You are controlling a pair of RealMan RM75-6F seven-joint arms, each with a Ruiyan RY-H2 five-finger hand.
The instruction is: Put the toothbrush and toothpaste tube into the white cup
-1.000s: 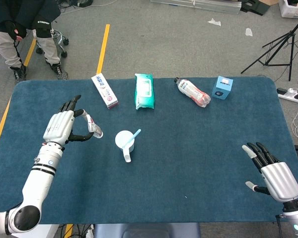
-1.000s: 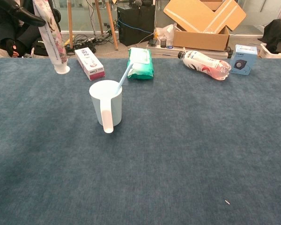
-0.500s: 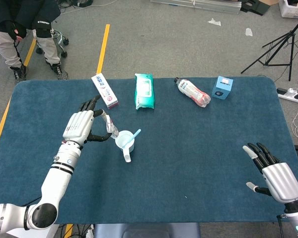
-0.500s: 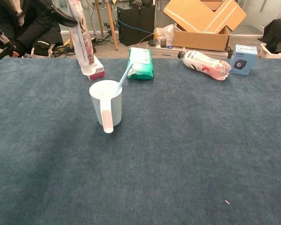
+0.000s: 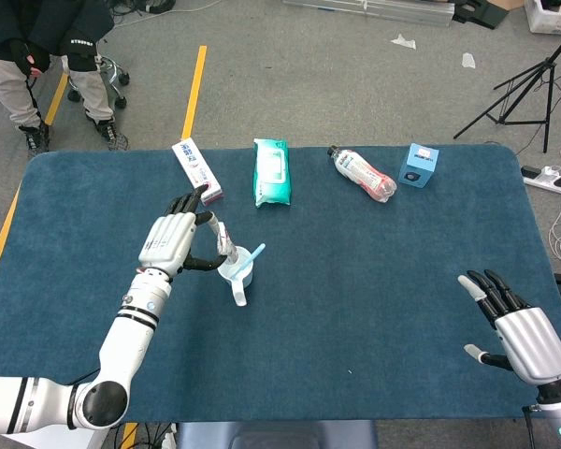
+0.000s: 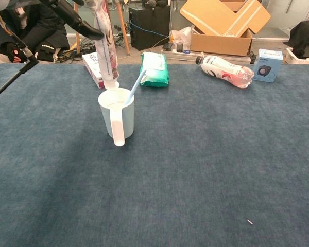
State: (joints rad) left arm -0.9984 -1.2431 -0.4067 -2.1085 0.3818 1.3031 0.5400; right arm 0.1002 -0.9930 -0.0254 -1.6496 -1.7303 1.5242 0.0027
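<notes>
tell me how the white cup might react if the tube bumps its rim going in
The white cup looks tall, narrow and probably light, so a sideways knock could tip it. The toothbrush leaning over its right rim may add slight imbalance. The left hand holds the toothpaste tube nearly upright, cap-down, which should limit sideways push.

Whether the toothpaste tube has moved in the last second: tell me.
Yes. The left hand carried the toothpaste tube rightward to just above the white cup.

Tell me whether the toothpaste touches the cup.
Cannot tell. In the chest view the toothpaste cap hangs at the cup rim's back edge; no plain gap or contact.
</notes>
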